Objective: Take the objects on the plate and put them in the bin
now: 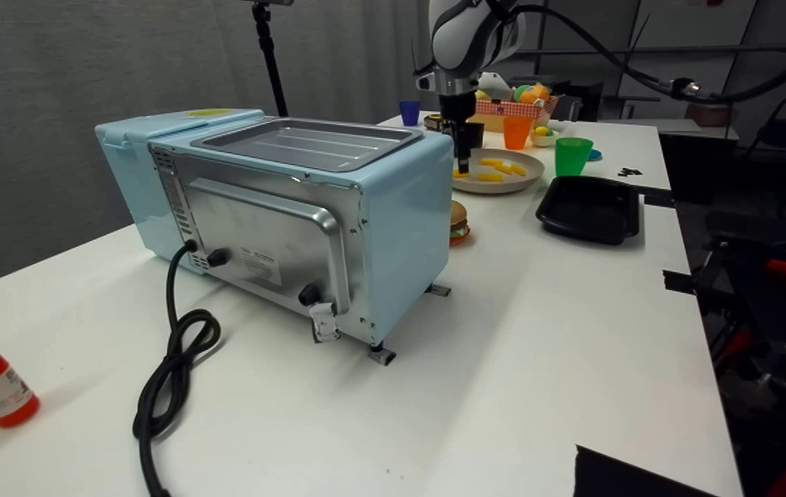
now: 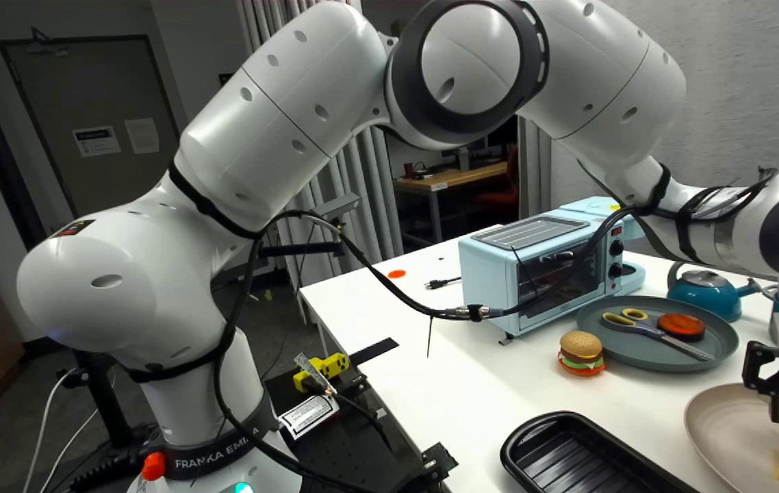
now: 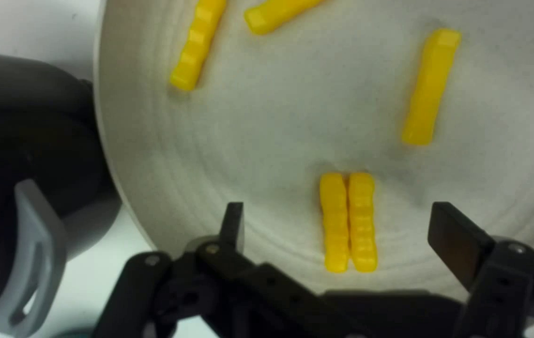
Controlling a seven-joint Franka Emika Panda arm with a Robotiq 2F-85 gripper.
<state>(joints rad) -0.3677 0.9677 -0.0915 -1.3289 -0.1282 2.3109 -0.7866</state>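
Note:
The pale round plate [image 3: 257, 131] fills most of the wrist view. It also shows in both exterior views [image 1: 532, 163] [image 2: 718, 428]. Several yellow fry-like sticks lie on it. Two of them, a left stick [image 3: 335, 223] and a right stick [image 3: 362, 223], lie side by side between my fingers. Another stick [image 3: 431, 87] lies farther in, and a wavy stick [image 3: 196, 47] lies near the rim. My gripper [image 3: 337, 211] is open and empty, with a finger well off each side of the pair. Nothing in view is clearly a bin.
A dark pot-like thing [image 3: 32, 136] with a grey handle stands against the plate. Nearby are a black tray [image 1: 590, 207], a green cup [image 1: 572, 156], an orange cup [image 1: 516, 132], a toy burger [image 2: 581, 353], a grey-green plate [image 2: 608, 356] with scissors, and a toaster oven [image 2: 489, 281].

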